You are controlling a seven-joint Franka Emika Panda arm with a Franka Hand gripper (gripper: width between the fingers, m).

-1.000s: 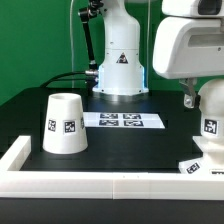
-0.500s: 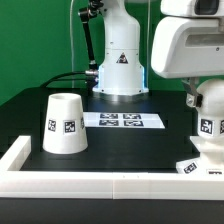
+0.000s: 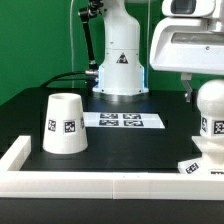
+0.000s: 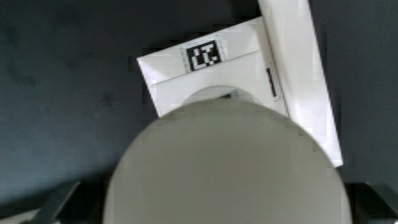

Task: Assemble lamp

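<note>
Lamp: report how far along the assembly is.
Done, it seems: the bulb stands upright on the base at the exterior view's right, though whether it is fully seated cannot be told. In hand: the gripper hangs at the bulb's top, grip unclear. Left: the shade stands mouth down, apart at the exterior view's left, not yet on the bulb.

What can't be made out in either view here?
Whether the gripper is shut on the bulb: the exterior view's right edge crops it; in the wrist view the jaws show on either side of the bulb, but their contact with it is unclear.
The base: cropped by the exterior view's right edge, mostly covered by the bulb in the wrist view.
Whether the bulb sits in the base: joint hidden in both views.
</note>
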